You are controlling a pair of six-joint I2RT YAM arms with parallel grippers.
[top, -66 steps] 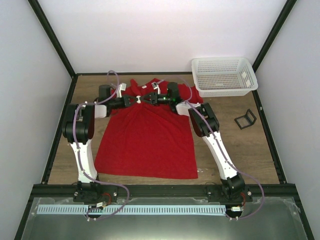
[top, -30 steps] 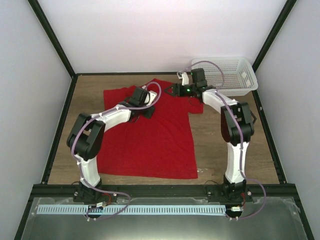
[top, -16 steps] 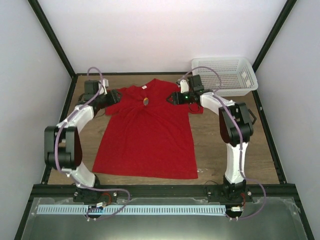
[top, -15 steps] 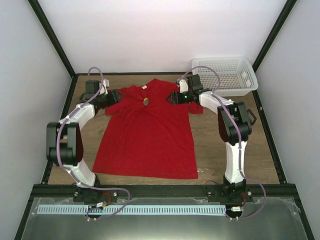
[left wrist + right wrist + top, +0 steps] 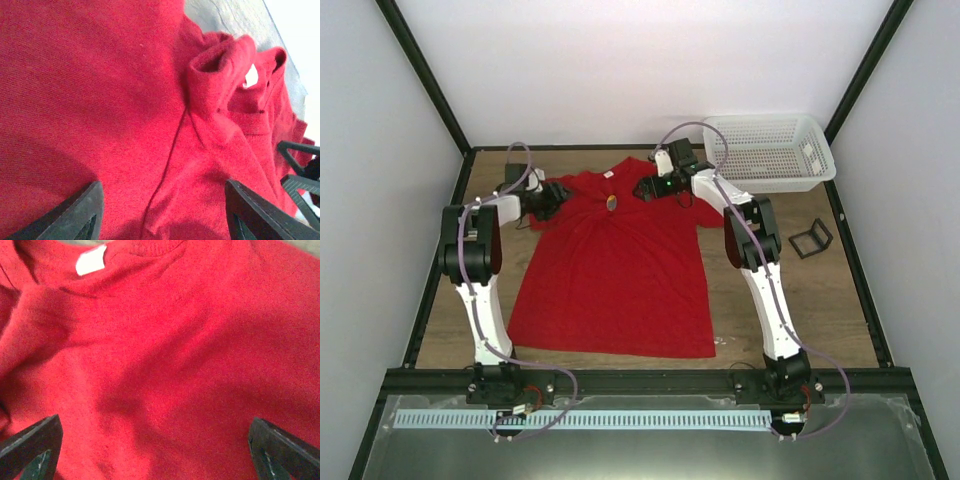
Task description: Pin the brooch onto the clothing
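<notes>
The clothing, a red T-shirt (image 5: 610, 275), lies on the table, its upper part bunched in folds, neck at the far end. The brooch (image 5: 611, 203), a small round badge, sits on the chest just below the neck. My left gripper (image 5: 556, 196) hovers over the shirt's left shoulder. It is open (image 5: 162, 190) over wrinkled red cloth with nothing between its fingers. My right gripper (image 5: 644, 190) is at the right side of the neck and stands wide open (image 5: 155, 422) above the cloth. The white neck label (image 5: 91, 260) shows. Neither wrist view shows the brooch.
A white mesh basket (image 5: 770, 152) stands at the far right corner, just behind my right forearm. A black wire-frame stand (image 5: 811, 238) lies on the wood right of the shirt. Black frame posts and pale walls bound the table.
A second ago the shirt was skewed under both arms; now it lies gathered in folds near the neck with the brooch on it. Since half a second ago, both grippers have shifted inward toward the neck.
</notes>
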